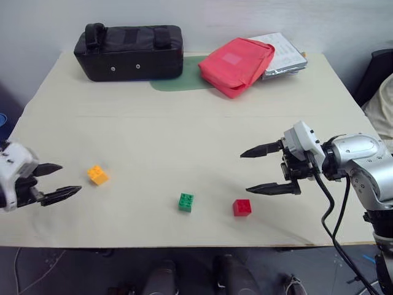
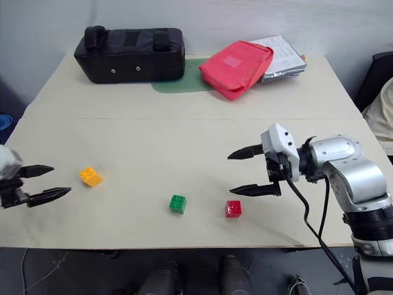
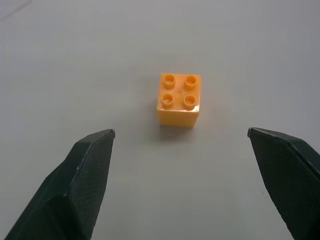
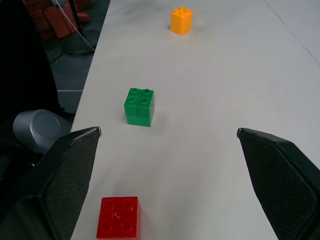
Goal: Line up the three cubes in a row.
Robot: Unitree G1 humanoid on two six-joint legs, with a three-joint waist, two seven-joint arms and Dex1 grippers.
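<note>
Left gripper [image 1: 61,181] half cut off at the frame edge, jaws apart; right gripper [image 1: 269,169] apart too. Three cubes: orange [image 1: 97,174], green [image 1: 186,202], red [image 1: 242,208], perhaps unaligned.

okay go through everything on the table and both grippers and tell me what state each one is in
orange-yellow cube: upright, studs up, free, just ahead of the left gripper.
green cube: upright, free.
red cube: upright, free, below the right gripper.
left gripper: open, empty.
right gripper: open, empty, above the table.
black bag: closed, at the far edge.
red pouch: lying on papers.
</note>
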